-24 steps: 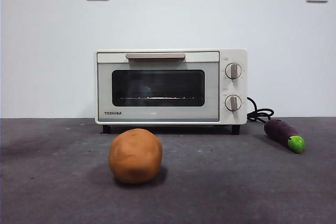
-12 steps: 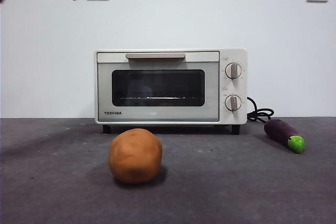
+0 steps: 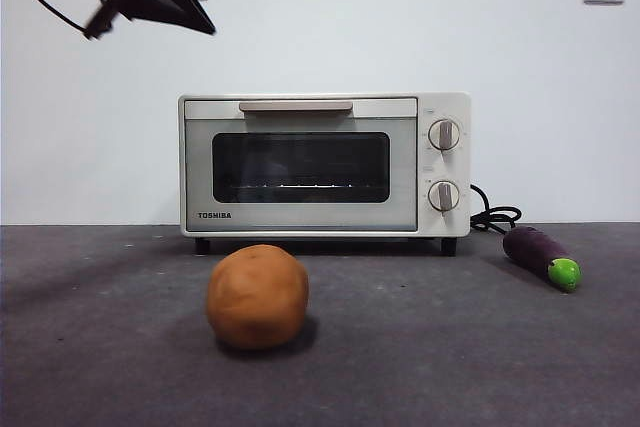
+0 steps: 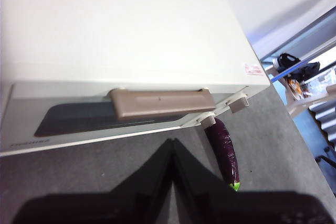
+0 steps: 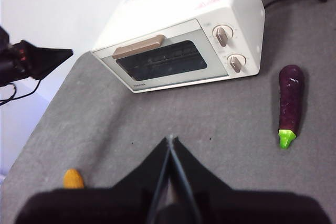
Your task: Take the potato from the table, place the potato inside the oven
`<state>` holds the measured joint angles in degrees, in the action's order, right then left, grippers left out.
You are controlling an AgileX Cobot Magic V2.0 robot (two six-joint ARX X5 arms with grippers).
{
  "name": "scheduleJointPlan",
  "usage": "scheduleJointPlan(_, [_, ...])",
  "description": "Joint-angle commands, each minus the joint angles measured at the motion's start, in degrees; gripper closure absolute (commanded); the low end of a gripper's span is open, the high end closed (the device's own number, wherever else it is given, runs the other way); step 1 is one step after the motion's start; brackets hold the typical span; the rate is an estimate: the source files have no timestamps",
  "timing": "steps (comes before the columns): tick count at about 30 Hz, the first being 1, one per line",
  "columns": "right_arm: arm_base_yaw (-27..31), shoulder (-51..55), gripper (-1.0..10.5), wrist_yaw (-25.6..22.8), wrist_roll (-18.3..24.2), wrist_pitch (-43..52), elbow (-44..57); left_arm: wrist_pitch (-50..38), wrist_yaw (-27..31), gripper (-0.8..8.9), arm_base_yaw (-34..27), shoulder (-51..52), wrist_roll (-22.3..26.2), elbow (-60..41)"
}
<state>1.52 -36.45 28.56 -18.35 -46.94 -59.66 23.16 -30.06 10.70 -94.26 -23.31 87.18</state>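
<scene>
- The oven (image 3: pixel 325 165) stands at the back of the tabletop (image 3: pixel 450 347), door shut, its beige handle (image 3: pixel 296 106) along the top edge of the door.
- The potato (image 3: pixel 258 296) lies on the tabletop in front of the oven, well apart from it and untouched.
- The left hand (image 4: pixel 172 142) hangs high above the oven's front, empty, its jaws pressed together; in the front view it shows as a dark shape near the top left corner.
- The right hand (image 5: pixel 170 139) waits over the near tabletop, also empty and pressed together.
- The step in hand looks like opening the door, judging by the left wrist view aimed at the handle.
- To do it well, I would spread the jaws before coming down, settle them around the middle of the bar, then draw the door out and down along its hinge arc rather than straight back.
- Holding the middle of the handle should keep the light oven from twisting or sliding.
- An eggplant (image 3: pixel 541 257) lies to the knob side of the oven, near the black cord (image 3: pixel 495 217); both are clear of the door's swing.
- The potato may sit close to where the door drops; watch that gap.
- Two wall sockets sit high on the wall, out of the way.
</scene>
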Motion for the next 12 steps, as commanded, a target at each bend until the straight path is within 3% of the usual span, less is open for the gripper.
scheduleJointPlan(1, [0.00,-2.03,9.5,1.18,0.76,-0.28,-1.55,0.42,-1.68,8.19,0.59,-4.35,1.03,3.34])
scheduleJointPlan(12, [0.00,-11.45,9.5,3.52,3.45,-4.48,-4.37,2.62,-1.66,8.19,1.38,-17.55,1.07,15.43])
